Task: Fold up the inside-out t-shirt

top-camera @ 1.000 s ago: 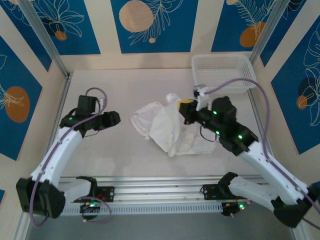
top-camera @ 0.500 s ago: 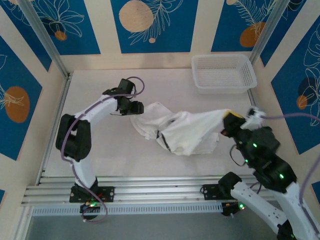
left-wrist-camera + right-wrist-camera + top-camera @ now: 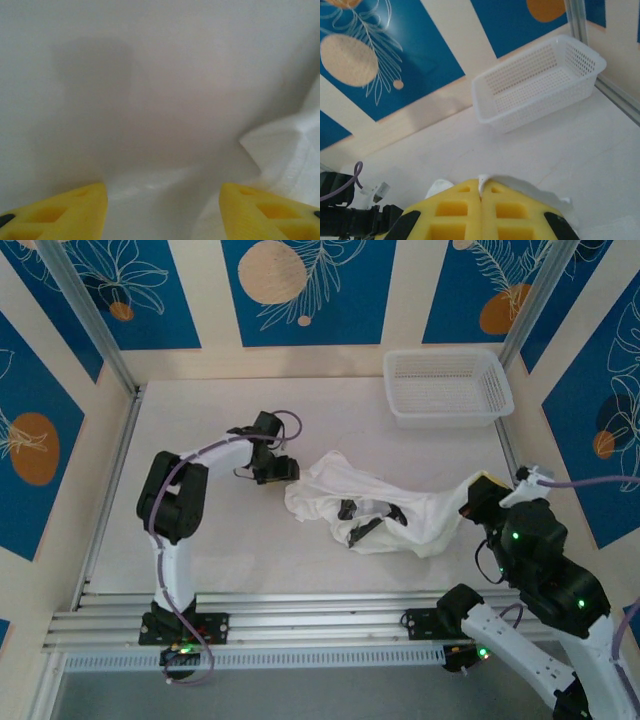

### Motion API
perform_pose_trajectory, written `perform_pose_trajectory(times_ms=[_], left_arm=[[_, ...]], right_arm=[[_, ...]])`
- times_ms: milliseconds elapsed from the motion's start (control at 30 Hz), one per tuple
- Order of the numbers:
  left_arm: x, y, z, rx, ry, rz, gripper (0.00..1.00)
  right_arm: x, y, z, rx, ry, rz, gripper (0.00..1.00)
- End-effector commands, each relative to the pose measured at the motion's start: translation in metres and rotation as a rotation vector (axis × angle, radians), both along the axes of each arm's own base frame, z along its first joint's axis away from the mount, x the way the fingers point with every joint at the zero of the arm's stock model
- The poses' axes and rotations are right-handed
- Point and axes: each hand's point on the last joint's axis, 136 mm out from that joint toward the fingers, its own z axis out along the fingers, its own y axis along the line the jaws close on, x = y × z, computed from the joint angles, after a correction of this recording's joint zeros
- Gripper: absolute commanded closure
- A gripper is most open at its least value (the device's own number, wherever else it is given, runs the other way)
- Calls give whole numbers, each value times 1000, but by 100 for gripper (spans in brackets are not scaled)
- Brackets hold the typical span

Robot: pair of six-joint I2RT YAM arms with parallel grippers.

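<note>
While right fingers (image 3: 470,206) pinch one t-shirt (image 3: 420,515), left fingers (image 3: 60,214) gape beside it, apparently empty; one basket (image 3: 447,418).

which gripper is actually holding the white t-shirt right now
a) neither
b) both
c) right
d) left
c: the right gripper is shut with a bit of the t-shirt pinched between its yellow fingers, while the left gripper sits open beside the cloth's other end, gripping nothing.
</note>
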Motion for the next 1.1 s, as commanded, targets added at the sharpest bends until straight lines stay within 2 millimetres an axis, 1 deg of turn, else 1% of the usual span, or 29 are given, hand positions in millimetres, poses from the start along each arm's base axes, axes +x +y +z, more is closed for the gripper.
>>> perform_pose_trajectory(times_ms=[0, 100, 167, 300, 333, 467, 500, 533, 567, 633, 667, 700, 733, 800, 833, 867, 900, 967, 1000, 1033, 1067], left_arm=[[-7, -29, 29, -148, -37, -10, 39], [0, -26, 34, -119, -67, -6, 39], [3, -29, 32, -116, -65, -16, 39], [2, -57, 30, -229, -60, -80, 39], [1, -63, 27, -231, -52, -93, 39], [1, -64, 21, -191, -51, -98, 41], [2, -63, 21, -185, -56, -95, 46], [2, -60, 20, -166, -55, -92, 55], [3, -55, 19, -143, -57, -84, 65], [3, -48, 21, -105, -68, -75, 92], [5, -43, 27, -95, -79, -66, 100], [6, -38, 35, -96, -91, -57, 100], [9, -33, 52, -107, -118, -44, 100], [17, -14, 98, -142, -195, 1, 100], [21, 1, 131, -168, -253, 36, 100], [24, 18, 167, -199, -316, 74, 100], [26, 33, 196, -225, -367, 109, 100], [24, 72, 265, -274, -485, 196, 100], [20, 85, 291, -285, -536, 219, 100], [14, 101, 317, -290, -586, 246, 100], [6, 112, 339, -292, -625, 262, 100]], right_arm=[[6, 12, -10, -49, 47, 49, 100], [9, 19, -15, -57, 68, 78, 100], [9, 21, -16, -60, 69, 94, 100], [9, 24, -24, -51, 96, 104, 100], [9, 24, -27, -48, 104, 101, 100], [11, 29, -31, -35, 110, 114, 100], [12, 30, -32, -37, 113, 120, 100], [12, 31, -32, -37, 114, 122, 100], [13, 31, -32, -40, 118, 121, 100], [14, 32, -30, -37, 117, 123, 100], [15, 32, -30, -37, 118, 124, 100], [15, 33, -28, -37, 120, 125, 100], [16, 34, -26, -39, 120, 130, 100], [21, 39, -16, -45, 104, 148, 100], [26, 43, -3, -53, 72, 165, 100], [34, 47, 13, -59, 34, 180, 100], [42, 51, 30, -62, 2, 197, 100], [64, 54, 73, -43, -40, 222, 100], [77, 51, 95, -7, -53, 232, 100], [89, 43, 112, 41, -66, 235, 100], [102, 31, 130, 121, -88, 230, 100]])
